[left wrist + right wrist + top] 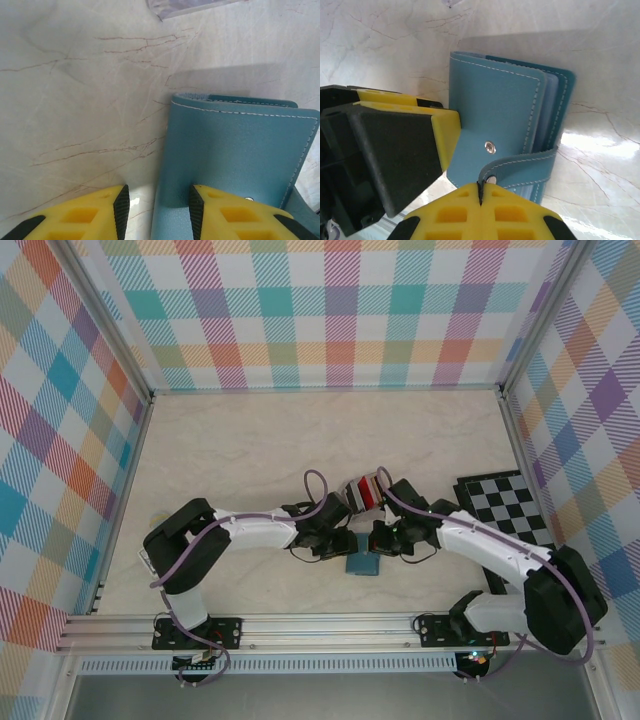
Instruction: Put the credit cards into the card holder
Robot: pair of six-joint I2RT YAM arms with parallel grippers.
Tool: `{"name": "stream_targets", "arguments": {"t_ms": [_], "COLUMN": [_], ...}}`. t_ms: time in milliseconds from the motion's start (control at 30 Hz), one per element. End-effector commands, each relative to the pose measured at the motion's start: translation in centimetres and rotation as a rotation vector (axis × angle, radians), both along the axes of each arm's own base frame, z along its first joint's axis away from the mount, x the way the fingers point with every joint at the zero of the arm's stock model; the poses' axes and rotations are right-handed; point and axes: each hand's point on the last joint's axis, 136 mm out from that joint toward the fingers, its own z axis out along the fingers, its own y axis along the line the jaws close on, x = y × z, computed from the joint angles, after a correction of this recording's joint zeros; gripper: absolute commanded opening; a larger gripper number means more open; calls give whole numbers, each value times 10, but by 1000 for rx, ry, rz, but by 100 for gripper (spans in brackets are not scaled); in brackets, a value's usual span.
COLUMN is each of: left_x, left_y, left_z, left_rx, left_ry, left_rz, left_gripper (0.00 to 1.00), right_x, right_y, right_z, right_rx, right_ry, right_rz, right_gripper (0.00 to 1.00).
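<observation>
On the snap tab (520,162) of the card holder (500,107), the right gripper (481,194) is clamped tight — the left gripper (157,206), jaws apart, straddles the holder's edge.

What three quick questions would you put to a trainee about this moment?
1. True or false: the right pincer is shut on the snap tab of the card holder.
2. Seen from above, which lies to the right of the card holder? A) chequered board B) a mug C) a sponge
3. Short answer: is the holder's snap fastened or undone?
Key: 1 true; 2 A; 3 undone, as the two snap halves sit apart.
</observation>
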Motion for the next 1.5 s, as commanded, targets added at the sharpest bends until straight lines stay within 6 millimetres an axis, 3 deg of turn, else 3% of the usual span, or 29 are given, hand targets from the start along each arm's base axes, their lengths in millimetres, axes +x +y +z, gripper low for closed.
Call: {"name": "stream_targets", "arguments": {"t_ms": [0,667,967,1467], "left_x": [-13,-17,-18,-19], "left_y": [-16,-15,-14,-13], "left_z": [-12,-15,-16,-16], "left_rx": [-12,-9,-7,-2], "left_ry": [19,28,31,36], "left_rz": [-43,-49,-51,-51], "left_gripper": [38,37,37,35], "right_x": [4,7,1,-33], "right_y": [14,13,-1,-38], "right_z": [3,-28,-49,-85], "right_rx": [61,-1,-101,-214], "right_ry": [14,79,129,234], "right_rz": [6,-11,-25,-128], "right_gripper": [0,0,0,0]}}
